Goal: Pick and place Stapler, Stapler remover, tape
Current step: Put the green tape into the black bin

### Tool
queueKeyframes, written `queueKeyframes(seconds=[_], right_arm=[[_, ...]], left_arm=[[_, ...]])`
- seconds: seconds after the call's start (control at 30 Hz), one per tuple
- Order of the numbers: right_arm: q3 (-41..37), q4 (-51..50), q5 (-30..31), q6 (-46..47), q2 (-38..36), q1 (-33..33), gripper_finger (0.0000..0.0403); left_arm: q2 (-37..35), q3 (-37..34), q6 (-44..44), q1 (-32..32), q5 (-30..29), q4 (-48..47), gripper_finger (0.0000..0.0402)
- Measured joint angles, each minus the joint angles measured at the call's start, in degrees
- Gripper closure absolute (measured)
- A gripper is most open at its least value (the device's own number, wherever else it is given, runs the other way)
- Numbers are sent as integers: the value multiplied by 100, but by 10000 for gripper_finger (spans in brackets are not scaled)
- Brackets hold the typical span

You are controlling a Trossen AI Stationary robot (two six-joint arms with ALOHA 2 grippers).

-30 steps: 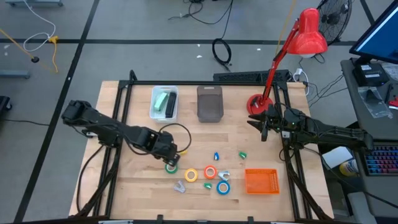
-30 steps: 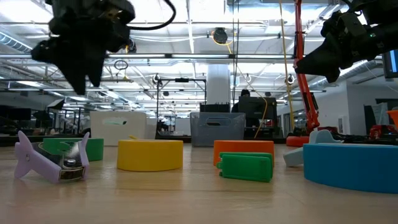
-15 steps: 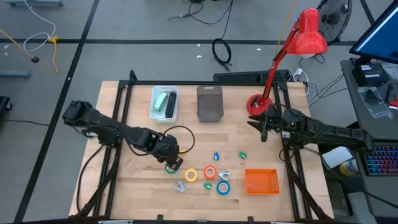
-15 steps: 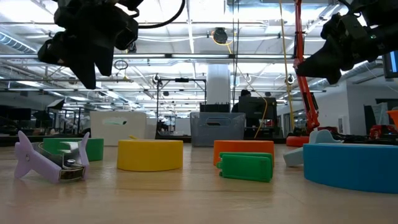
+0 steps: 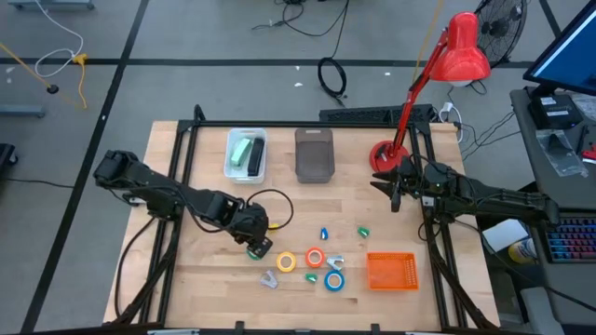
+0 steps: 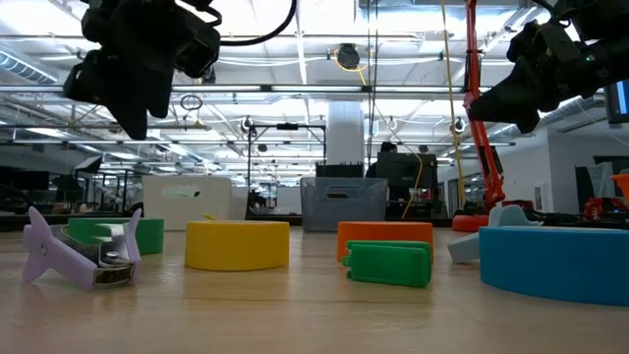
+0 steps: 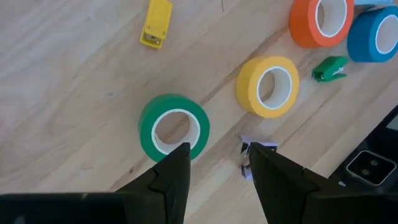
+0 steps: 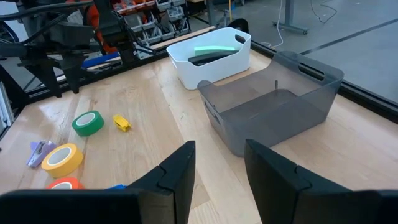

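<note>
Four tape rolls lie flat near the table's near edge: green (image 5: pixel 256 251) (image 7: pixel 174 127), yellow (image 5: pixel 287 261) (image 7: pixel 267 87), orange-red (image 5: pixel 315 258) and blue (image 5: pixel 333 279). A purple stapler remover (image 5: pixel 269 278) (image 6: pixel 79 256) lies beside them. A small yellow stapler (image 7: pixel 155 22) lies just beyond the green roll. My left gripper (image 5: pixel 254 241) (image 7: pixel 214 158) hovers open above the green roll's near side, touching nothing. My right gripper (image 5: pixel 396 193) (image 8: pixel 219 162) waits open and raised by the lamp base.
A white bin (image 5: pixel 246 154) holding two things, one light green and one black, and a grey bin (image 5: pixel 314 154) stand at the far side. An orange basket (image 5: pixel 391 271) sits near right. Small green (image 5: pixel 363 231) and blue (image 5: pixel 324 233) items lie mid-table. A red lamp (image 5: pixel 384 154) stands far right.
My left gripper has moved a little toward the table's near edge, coming over the green tape roll, with its fingers still open. The tape rolls and the other things have stayed in place.
</note>
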Motion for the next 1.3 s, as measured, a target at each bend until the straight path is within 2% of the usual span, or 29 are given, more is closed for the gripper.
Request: queueKeyframes(seconds=[0.27, 0.47, 0.63, 1.3], right_arm=[[0, 4, 0, 67, 0, -1, 273], [0, 7, 0, 67, 1, -1, 273], [0, 7, 0, 41, 0, 0, 273], [-2, 47, 0, 26, 2, 0, 273]], left_arm=[[0, 0, 192, -50, -73, -647, 236], [0, -2, 297, -135, -604, -748, 236], [56, -2, 294, -133, -799, -743, 236], [1067, 0, -152, -70, -584, -670, 236]])
